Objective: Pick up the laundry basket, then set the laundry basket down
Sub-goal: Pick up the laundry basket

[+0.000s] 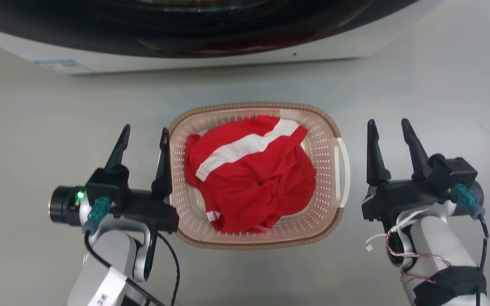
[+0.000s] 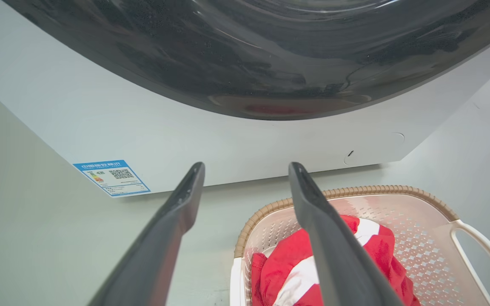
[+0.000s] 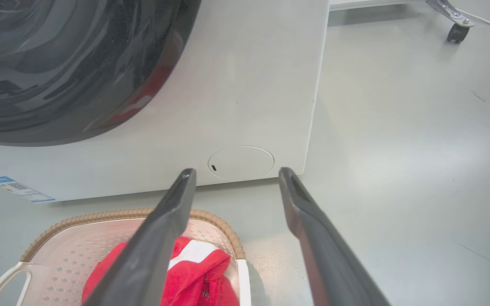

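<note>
**While the basket [image 1: 253, 105] sits on the floor [image 1: 28, 140], the left gripper [image 1: 145, 130] and right gripper [image 1: 388, 122] flank it, both released**

At the far left of the head view the grey floor is bare. A blue label [image 1: 58, 66] is stuck low on the white washer [image 1: 228, 57], which runs across the top. Next comes the left gripper, its two fingers spread apart with nothing between them. Its inner finger lies along the basket's left rim, and whether the two touch cannot be told. In the left wrist view that finger crosses in front of the basket's near corner, while the outer finger shows against the floor.

The basket stands upright in the middle, just in front of the washer and between the two grippers. A red cloth [image 1: 253, 174] with a white stripe is bunched inside it. A white handle [image 1: 346, 170] runs along its right side.

Right of the handle, past a strip of floor, is the right gripper. It is clear of the basket, with its fingers spread and nothing in them. In the right wrist view its left finger crosses the basket's corner and the other shows against the floor. A round cover [image 3: 240, 162] sits low on the washer's front, just above the fingertips.
</note>
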Robot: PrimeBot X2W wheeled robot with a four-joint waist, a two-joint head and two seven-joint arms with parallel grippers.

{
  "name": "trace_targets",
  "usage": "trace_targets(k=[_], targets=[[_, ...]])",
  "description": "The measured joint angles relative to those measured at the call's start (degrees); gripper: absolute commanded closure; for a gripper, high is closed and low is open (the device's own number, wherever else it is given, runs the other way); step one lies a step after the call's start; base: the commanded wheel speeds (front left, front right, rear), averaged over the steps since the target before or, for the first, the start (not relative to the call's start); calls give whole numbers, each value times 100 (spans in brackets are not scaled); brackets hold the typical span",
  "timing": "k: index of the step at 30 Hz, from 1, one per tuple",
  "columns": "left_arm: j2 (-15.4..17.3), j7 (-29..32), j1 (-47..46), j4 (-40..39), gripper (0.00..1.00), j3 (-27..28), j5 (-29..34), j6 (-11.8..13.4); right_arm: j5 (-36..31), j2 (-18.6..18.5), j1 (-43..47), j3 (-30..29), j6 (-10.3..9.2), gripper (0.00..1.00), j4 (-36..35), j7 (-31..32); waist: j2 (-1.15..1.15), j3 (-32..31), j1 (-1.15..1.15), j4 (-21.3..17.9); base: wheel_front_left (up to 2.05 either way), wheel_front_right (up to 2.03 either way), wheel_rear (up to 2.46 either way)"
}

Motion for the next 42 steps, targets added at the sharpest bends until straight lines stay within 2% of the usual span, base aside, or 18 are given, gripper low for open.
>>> trace_targets(k=[7, 15, 26, 42], targets=[[-34, 0, -611, 479, 0, -37, -32, -51, 12, -16, -441, 57, 34, 0, 406, 0, 0, 598, 0, 49, 0, 0, 0], [-38, 0, -825, 1099, 0, -116, -107, -151, 171, -31, -664, 310, 42, 0, 894, 0, 0, 1074, 0, 96, 0, 0, 0], [-51, 0, -992, 1860, 0, -286, -447, -245, 525, -41, -941, 673, -9, 0, 1503, 0, 0, 1295, -1, 100, 0, 0, 0], [-57, 0, -1360, 2724, 0, -643, -1112, -253, 907, -53, -1366, 1221, -27, 0, 2293, 0, -1, 1587, -1, 113, 0, 0, 0]])
